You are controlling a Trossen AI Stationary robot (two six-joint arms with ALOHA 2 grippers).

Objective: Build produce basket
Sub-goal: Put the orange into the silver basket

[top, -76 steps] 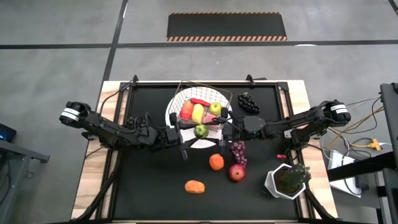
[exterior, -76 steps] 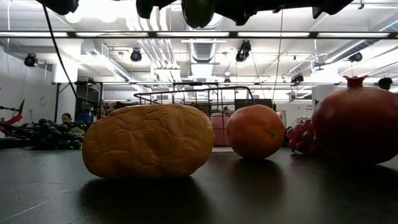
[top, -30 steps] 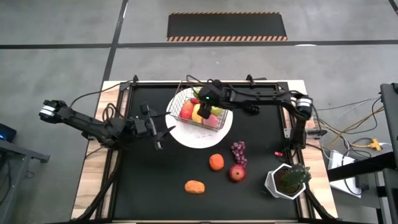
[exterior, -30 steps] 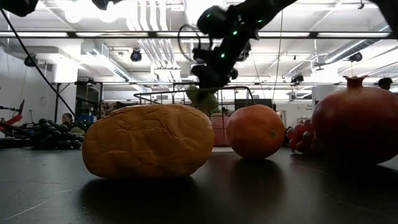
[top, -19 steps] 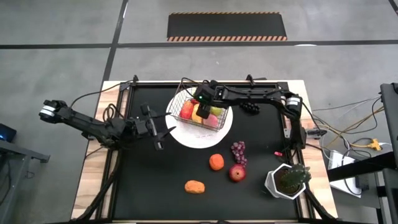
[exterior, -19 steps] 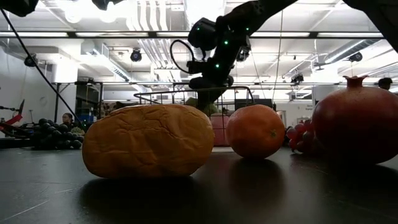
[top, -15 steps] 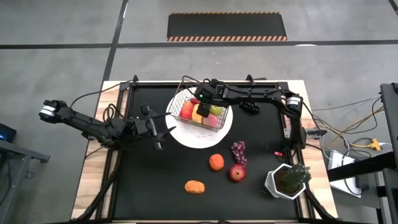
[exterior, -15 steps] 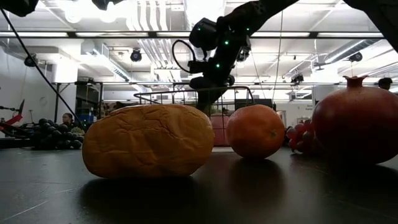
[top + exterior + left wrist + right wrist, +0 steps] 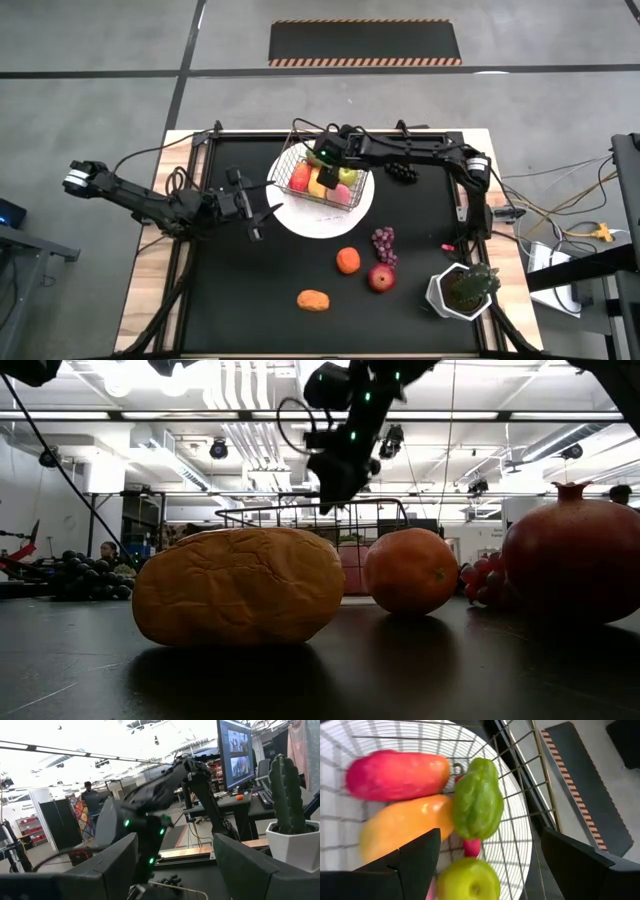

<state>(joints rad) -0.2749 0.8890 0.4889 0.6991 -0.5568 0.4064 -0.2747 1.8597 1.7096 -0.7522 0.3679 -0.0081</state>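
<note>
The basket (image 9: 322,176) sits on a white plate (image 9: 300,214) near the bench's far edge, holding the produce (image 9: 477,805). The right gripper (image 9: 322,165) hangs over it, fingers apart and empty. The left gripper (image 9: 262,211) waits beside the plate, toward the bench's left edge, fingers apart.

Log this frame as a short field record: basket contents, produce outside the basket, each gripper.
basket: dark wire basket on round white plate
inside: green pepper, red fruit, yellow mango, green apple
outside: orange, pomegranate, purple grapes, dark grapes, tan lumpy piece
right gripper: open, empty, above basket
left gripper: open, left of plate
</note>
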